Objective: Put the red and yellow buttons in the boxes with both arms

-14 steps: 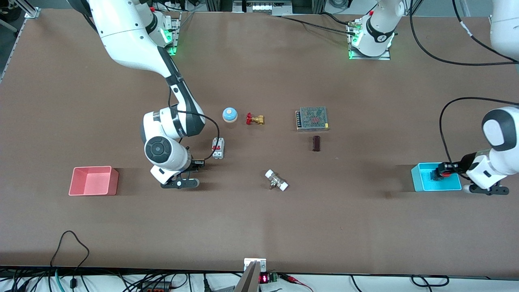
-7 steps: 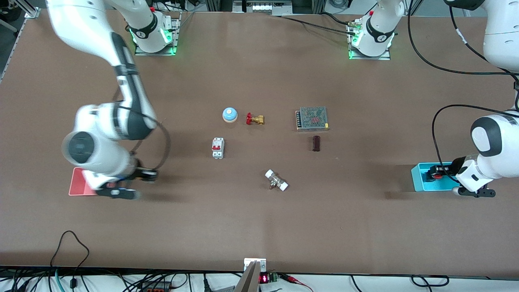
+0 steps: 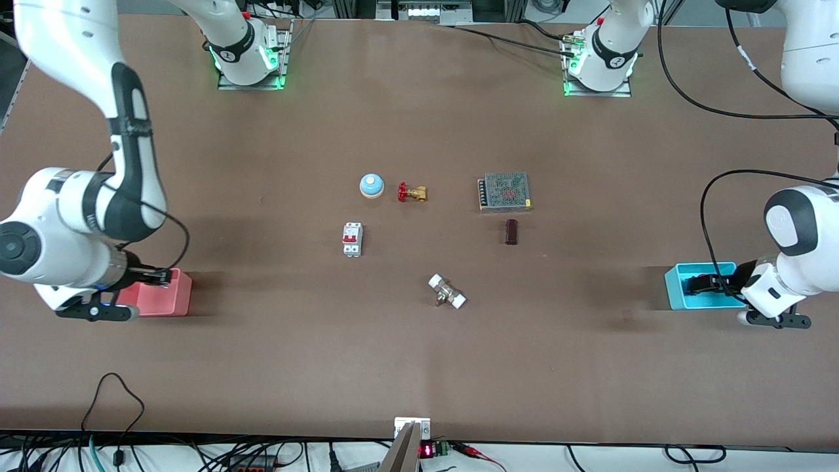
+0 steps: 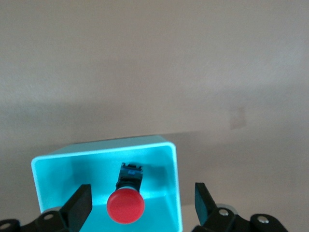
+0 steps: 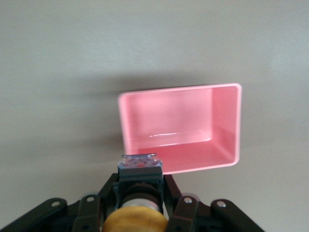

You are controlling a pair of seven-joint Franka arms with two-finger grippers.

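Front view: red button [image 4: 125, 205] now released

The table [image 3: 419, 131] has a matt brown top. Both bins look like smooth plastic: the pink box [image 5: 178, 128] shows a glossy streak inside, as does the cyan box [image 4: 104, 164]. The red button [image 4: 125, 207] has a smooth cap.

A robotics lab, by every sign — two white arms [image 3: 85, 196] bolted on green-lit bases [image 3: 249, 62] along a brown bench [image 3: 419, 367]. Loose cables [image 3: 111, 393] and a red digit readout [image 3: 427, 450] at the edge — aluminium framing [image 3: 39, 13] past it.
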